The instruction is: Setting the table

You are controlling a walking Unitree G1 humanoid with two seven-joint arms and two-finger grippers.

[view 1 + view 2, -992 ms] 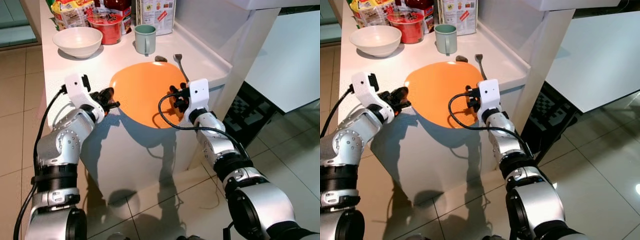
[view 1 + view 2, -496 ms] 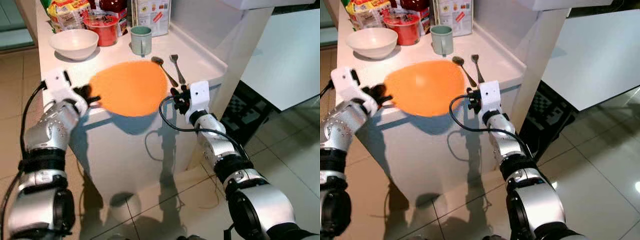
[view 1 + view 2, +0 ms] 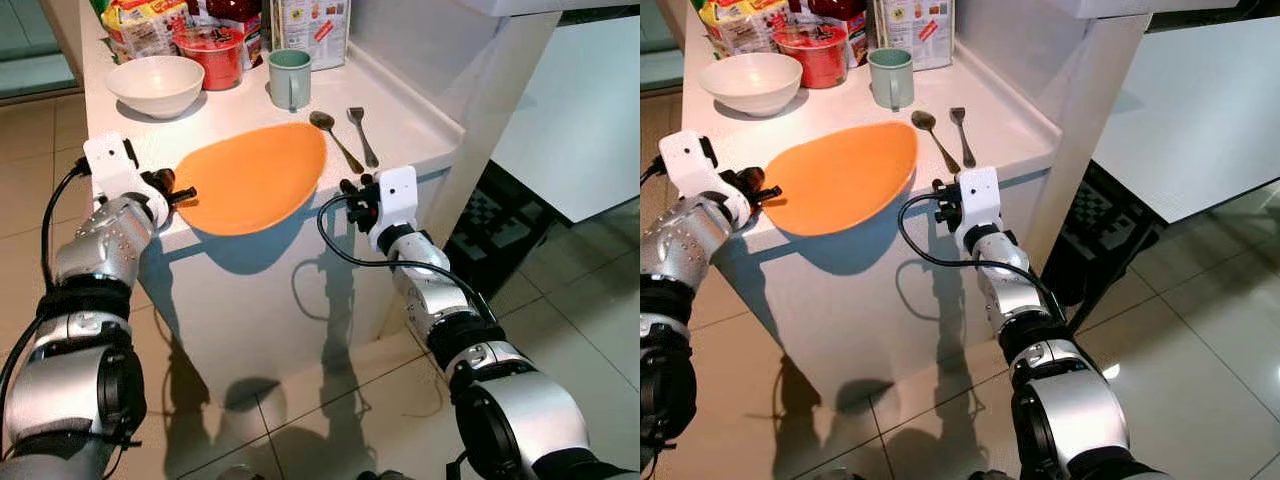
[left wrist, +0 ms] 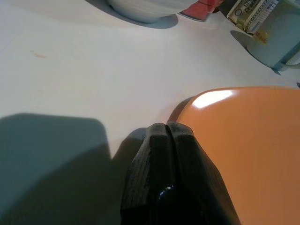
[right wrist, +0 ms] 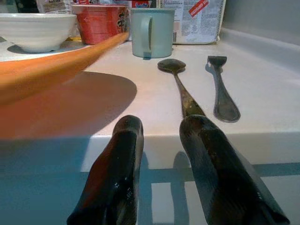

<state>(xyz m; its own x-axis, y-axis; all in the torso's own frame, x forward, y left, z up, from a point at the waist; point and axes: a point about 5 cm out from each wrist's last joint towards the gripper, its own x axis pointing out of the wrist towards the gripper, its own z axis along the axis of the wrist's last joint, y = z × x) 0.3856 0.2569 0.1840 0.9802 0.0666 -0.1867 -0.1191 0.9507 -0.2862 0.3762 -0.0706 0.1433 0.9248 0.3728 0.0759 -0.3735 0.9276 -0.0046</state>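
Observation:
A flat orange plate (image 3: 255,175) lies partly on the white counter (image 3: 405,125), and its front edge juts past the counter's front. In the right wrist view the plate (image 5: 47,65) is tilted, with one side lifted. My left gripper (image 3: 183,192) is shut on the plate's left rim; in the left wrist view its fingers (image 4: 159,140) are pressed together at the plate's edge (image 4: 243,140). My right gripper (image 3: 352,195) is open just in front of the counter's front edge, below a spoon (image 3: 335,140) and a fork (image 3: 362,135), holding nothing.
Behind the plate stand a pale green mug (image 3: 290,78), a white bowl (image 3: 155,82), a red noodle cup (image 3: 210,50) and food packets. A white wall panel closes the counter's right end. A white table (image 3: 585,120) stands further right over the tiled floor.
The right gripper let go of the plate and stayed at the counter's front edge. The left gripper carried the plate leftward over the counter, uncovering the spoon and fork.

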